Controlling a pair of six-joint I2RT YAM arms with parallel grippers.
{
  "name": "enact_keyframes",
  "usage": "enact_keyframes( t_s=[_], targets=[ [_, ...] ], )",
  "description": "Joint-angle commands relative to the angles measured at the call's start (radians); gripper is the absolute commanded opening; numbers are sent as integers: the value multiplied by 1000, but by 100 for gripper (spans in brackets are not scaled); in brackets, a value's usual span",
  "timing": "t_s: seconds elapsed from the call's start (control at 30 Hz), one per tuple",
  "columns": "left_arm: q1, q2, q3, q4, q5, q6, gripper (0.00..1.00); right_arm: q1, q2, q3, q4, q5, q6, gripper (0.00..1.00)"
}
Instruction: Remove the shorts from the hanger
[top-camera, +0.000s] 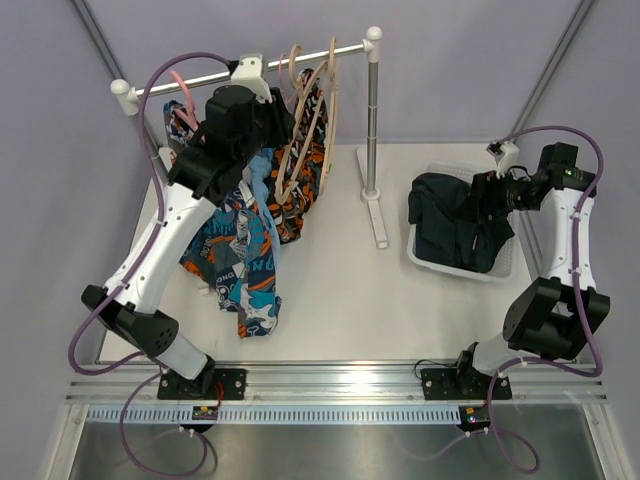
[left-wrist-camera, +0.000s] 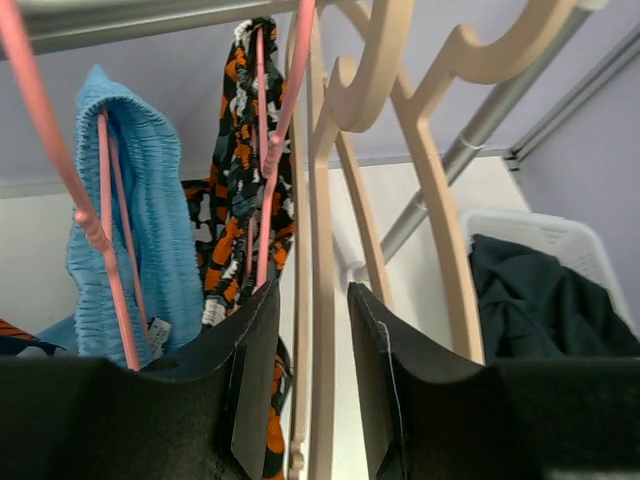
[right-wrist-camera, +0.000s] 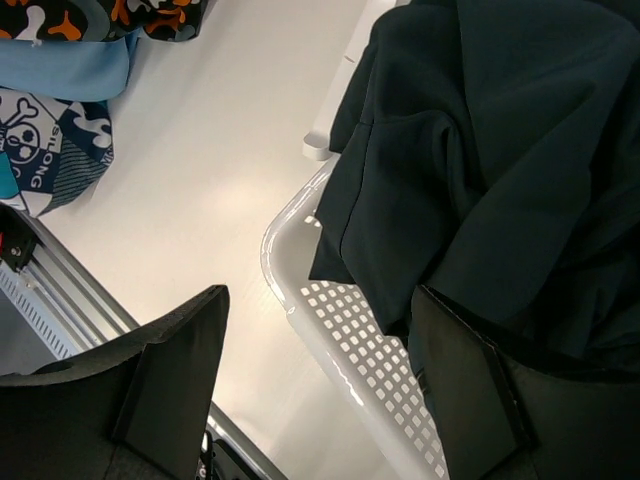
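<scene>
Left gripper (left-wrist-camera: 313, 300) was up at the silver metal rail (top-camera: 300, 62), fingers pointing into the row of hangers. Its jaws stood narrowly apart astride a limb of a pale wooden hanger (left-wrist-camera: 320, 200). Contact with the wood could not be told.

The orange, black and white camouflage shorts (left-wrist-camera: 235, 200) hung below the rail on a thin pink hanger (left-wrist-camera: 275, 145). Their long axis ran straight down, just beside the jaw facing the ribbed light blue garment (left-wrist-camera: 150, 220), outside the gap.

Judgement: the left arm is nearer and must shift along the rail toward that garment.

Right gripper (right-wrist-camera: 318, 300) hung released, holding nothing, over the white perforated basket (right-wrist-camera: 340, 360), well off the rail's post end. The very dark plain shorts (right-wrist-camera: 500, 150) lay heaped inside.
</scene>
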Motion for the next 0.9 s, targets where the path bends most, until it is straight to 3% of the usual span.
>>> enact_keyframes(
  t_s=[0.0,0.63,0.77,0.87],
  targets=[
    [-8,14,82,11,-89,81,37,5,-30,-9,6,-49,7,81],
    [-8,166,154,-29,-115,170,37,5,-35,-26,6,-61,6,81],
    [-8,179,156,-23,-124,170,32,5,-39,-31,6,-63,6,81],
    [-8,183,156,-21,-132,175,22,5,-41,-31,5,-64,6,81]
  ],
)
